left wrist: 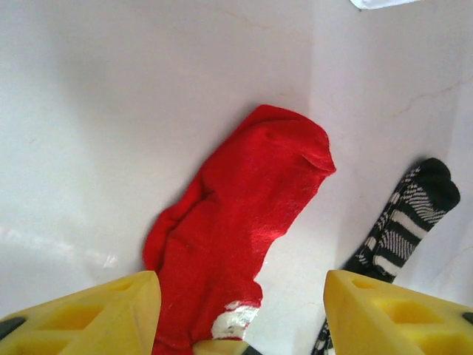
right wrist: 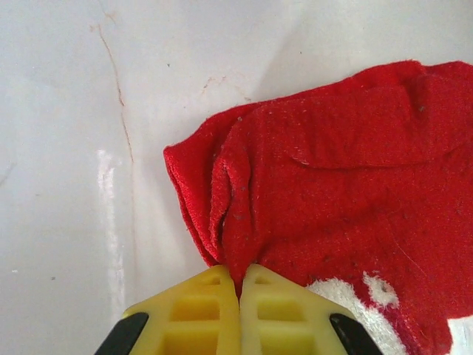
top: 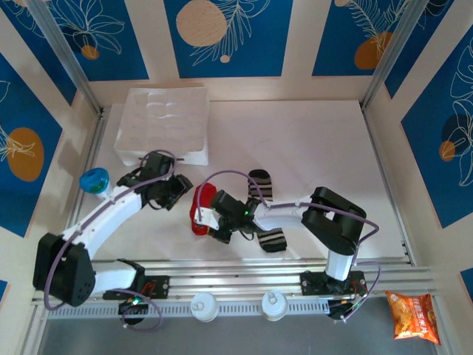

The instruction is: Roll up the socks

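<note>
My right gripper [right wrist: 240,285]: jaws clamped on red sock [right wrist: 332,170] edge | my left gripper [left wrist: 240,288]: jaws apart over it | red sock nearer me than tray [top: 162,122], striped sock [top: 260,185] farther right of tray | soft, light, floppy: I'd pinch a doubled hem

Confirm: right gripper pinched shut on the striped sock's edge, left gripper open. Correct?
One thing is off. The right gripper is pinched shut on the edge of the red sock, not the striped sock, as the right wrist view shows. The rest holds: the left gripper is open.
</note>
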Available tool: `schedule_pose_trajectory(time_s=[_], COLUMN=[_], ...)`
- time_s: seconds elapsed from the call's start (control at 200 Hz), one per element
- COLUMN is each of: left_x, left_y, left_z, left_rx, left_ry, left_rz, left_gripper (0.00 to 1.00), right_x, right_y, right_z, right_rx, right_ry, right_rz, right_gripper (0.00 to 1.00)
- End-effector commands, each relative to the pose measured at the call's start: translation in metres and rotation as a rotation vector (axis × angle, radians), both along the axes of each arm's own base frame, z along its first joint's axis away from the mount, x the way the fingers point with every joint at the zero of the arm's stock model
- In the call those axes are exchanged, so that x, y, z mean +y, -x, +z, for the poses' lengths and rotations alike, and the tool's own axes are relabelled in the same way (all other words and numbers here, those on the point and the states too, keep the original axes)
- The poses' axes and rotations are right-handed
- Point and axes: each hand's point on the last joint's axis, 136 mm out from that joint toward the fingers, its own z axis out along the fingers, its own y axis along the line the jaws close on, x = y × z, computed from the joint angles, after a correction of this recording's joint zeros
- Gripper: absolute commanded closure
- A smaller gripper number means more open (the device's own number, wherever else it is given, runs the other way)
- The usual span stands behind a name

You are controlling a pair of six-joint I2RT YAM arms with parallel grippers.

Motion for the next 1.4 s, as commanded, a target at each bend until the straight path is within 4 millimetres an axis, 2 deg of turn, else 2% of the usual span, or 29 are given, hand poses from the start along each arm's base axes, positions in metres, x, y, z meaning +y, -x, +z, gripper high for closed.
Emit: schedule_pose_trajectory(time_s=[0.0,0.13,0.27,0.39,0.65,1.075,1.195,1.331,1.396], left_x=[0.008,0.000,-0.001,-0.007,-0.018,-0.033,-0.033,-0.023,-0.016], left_y=[0.043,0.073,0.087,0.086,0.089,0.079,0.081,0.095,0.101], left_z=[-0.020,-0.037,-0.047,-0.053,-0.071,-0.088,-0.093,-0.101,-0.105], left_rx=[0.165,0.267,0.311,0.315,0.371,0.403,0.427,0.482,0.497], left_ry=[0.062,0.170,0.215,0.255,0.256,0.269,0.254,0.207,0.185], left_rz=[0.111,0.170,0.247,0.281,0.300,0.371,0.392,0.442,0.475], left_gripper=[0.43,0.42,0.38,0.38,0.40,0.48,0.61,0.84,0.92], right_x=[0.003,0.010,0.015,0.016,0.019,0.023,0.023,0.022,0.021], right_y=[0.014,0.019,0.022,0.018,0.010,0.008,0.006,0.003,0.002], right_z=[0.005,0.012,0.012,0.007,0.013,0.014,0.013,0.014,0.019], right_rx=[0.199,0.343,0.501,0.588,0.733,0.832,0.814,0.754,0.712], right_ry=[-0.006,-0.011,0.028,0.061,0.022,0.020,0.013,-0.011,-0.055], right_rz=[-0.023,-0.042,-0.077,-0.124,-0.180,-0.216,-0.228,-0.232,-0.214], right_gripper=[1.00,1.00,1.00,1.00,1.00,1.00,1.00,1.00,0.91])
